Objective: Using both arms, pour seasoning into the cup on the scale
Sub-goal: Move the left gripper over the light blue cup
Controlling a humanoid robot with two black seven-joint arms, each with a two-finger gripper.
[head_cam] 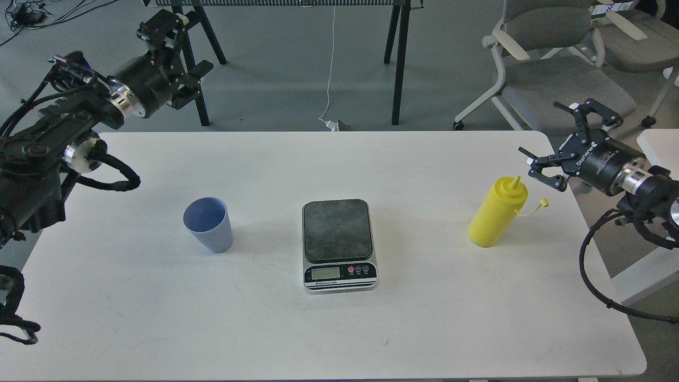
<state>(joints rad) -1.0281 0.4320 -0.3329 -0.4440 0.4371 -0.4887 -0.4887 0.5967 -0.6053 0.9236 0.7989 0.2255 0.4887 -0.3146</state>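
The seasoning, a yellow squeeze bottle (497, 213) with a cone nozzle and its tethered cap hanging off to the right, stands upright on the right side of the white table (424, 329). Just right of and above its nozzle, my right gripper (568, 142) is open and holds nothing. A light blue cup (208, 225) stands upright and empty-looking left of the scale (338, 245), not on it. The scale's dark top plate is bare. My left gripper (182, 59) is open, held high beyond the table's far left corner, well away from the cup.
Grey office chairs (551, 69) stand behind the table's far right corner. Black stand legs (398, 58) and a white cable (330, 79) are on the floor behind the table. Another white surface (660, 143) shows at the right edge.
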